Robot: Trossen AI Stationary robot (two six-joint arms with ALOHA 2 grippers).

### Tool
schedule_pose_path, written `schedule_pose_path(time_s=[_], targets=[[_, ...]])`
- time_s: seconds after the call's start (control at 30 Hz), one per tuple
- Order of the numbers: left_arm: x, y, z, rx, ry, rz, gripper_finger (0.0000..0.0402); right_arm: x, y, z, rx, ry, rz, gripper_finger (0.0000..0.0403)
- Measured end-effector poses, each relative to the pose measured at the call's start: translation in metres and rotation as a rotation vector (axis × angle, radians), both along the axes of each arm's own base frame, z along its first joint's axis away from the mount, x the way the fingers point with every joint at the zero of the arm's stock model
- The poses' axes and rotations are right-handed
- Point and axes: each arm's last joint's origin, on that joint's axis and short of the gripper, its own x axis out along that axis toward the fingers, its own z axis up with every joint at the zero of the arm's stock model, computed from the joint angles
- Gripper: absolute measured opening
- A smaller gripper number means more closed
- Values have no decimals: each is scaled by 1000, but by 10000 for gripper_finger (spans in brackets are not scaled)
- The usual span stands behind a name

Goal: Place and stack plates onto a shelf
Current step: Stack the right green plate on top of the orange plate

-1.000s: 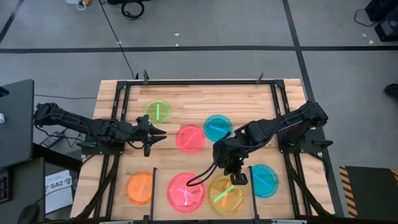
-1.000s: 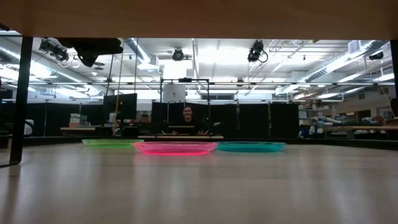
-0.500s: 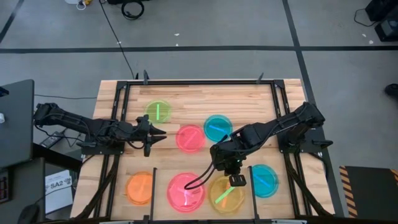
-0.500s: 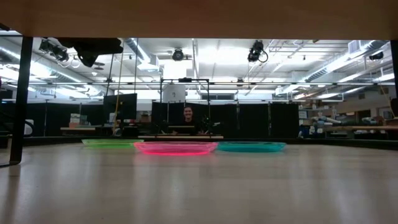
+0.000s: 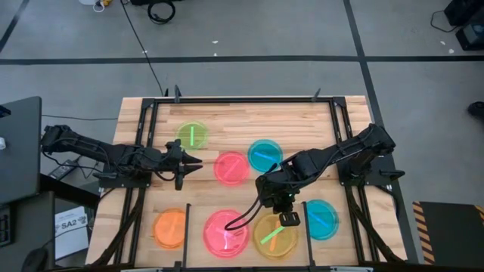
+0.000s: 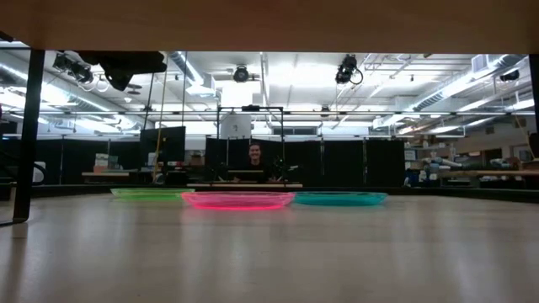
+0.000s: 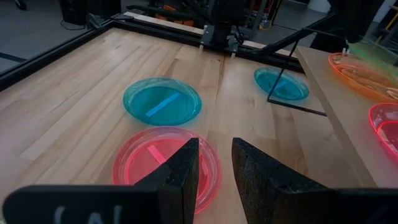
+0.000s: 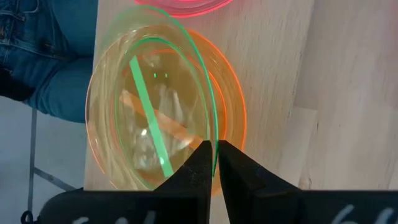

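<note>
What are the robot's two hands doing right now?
Left hand: open a little, holding nothing, to the left of the small pink plate.
Right hand: shut on the rim of the green plate, over the orange plate.

Lighting is even and bright over the table (image 5: 249,121), with only soft shadows under the arms. The low view is backlit by ceiling strip lights (image 6: 438,88), leaving a dark, blurred band along its upper edge. Translucent plates (image 8: 165,106) glow at their rims; the nearest fingers (image 7: 180,180) are out of focus.
</note>
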Motion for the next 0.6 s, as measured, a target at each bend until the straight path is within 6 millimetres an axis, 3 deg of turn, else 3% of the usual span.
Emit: schedule_pose_path(time_s=[0.6], targets=[[0,0,0,0,1,0,102,0,0,0,-3,-2,-1,115]])
